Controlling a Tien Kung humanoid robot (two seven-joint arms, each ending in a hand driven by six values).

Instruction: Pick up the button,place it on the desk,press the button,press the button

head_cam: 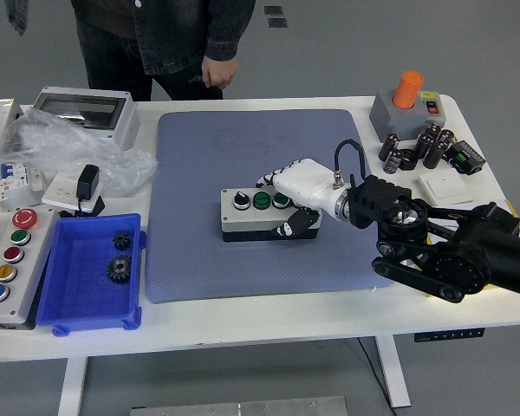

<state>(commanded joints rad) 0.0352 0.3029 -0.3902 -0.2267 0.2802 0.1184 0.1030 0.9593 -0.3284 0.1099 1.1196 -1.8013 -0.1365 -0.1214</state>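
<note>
The right robot hand [293, 195], white with a black arm behind it, reaches in from the right and grips the right end of the button box [260, 214]. Its fingers curl over the top at that end and the thumb presses against the front face. The button box is a grey and white case with a black knob and two green buttons on top; it sits flat on the blue mat [260, 199], stretching out to the left of the robot hand. The mat lies on the white tabletop [269, 322], under both the box and the robot hand.

Far to the left of the robot hand, a blue tray [68, 308] holds two black gears [120, 256]. Just left of the tray, at the left edge of the tabletop, lies a grey control panel [12, 264] with red, green, yellow and blue buttons. Behind that are a crumpled clear plastic bag [69, 147] and a grey enclosure with a clear lid [82, 111].

To the right of the robot hand and further back stands a grey box with an orange knob [407, 95], with a cluster of dark cylinders [416, 149] beside it and a white switch plate [444, 186] nearer.

A person in dark clothes stands on the far side, one hand [215, 73] hanging by their side, clear of the tabletop.
</note>
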